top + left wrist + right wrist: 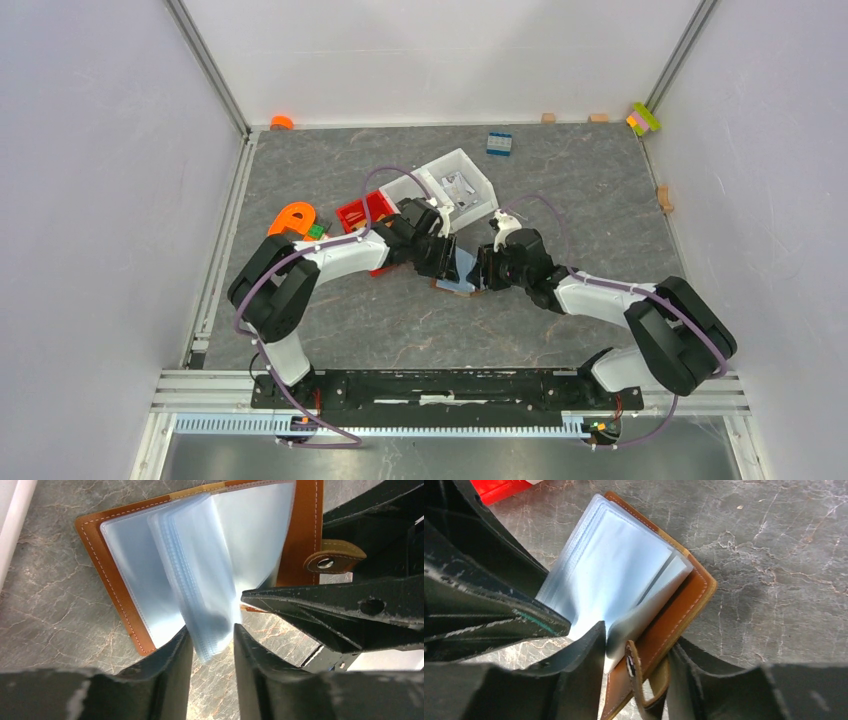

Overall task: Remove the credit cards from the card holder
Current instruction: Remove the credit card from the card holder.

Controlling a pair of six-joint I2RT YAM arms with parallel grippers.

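The brown card holder [462, 277] lies open on the table between my two grippers, its clear bluish sleeves [200, 570] fanned up. No credit cards show; any are hidden among the sleeves. My left gripper [210, 632] stands open at the holder's near edge, with a blurred bundle of sleeves loose between its fingers. My right gripper [636, 647] is closing on the card holder [689, 605] at its edge: one finger presses on a sleeve, the other sits behind the cover and the strap tab [634, 665]. The snap tab [332, 560] also shows in the left wrist view.
A red bin [362, 212] and a white bin [455, 185] stand just behind the left gripper [445, 262]. An orange object [293, 218] lies left of them. A blue block [499, 143] and coloured blocks [643, 118] sit near the back wall.
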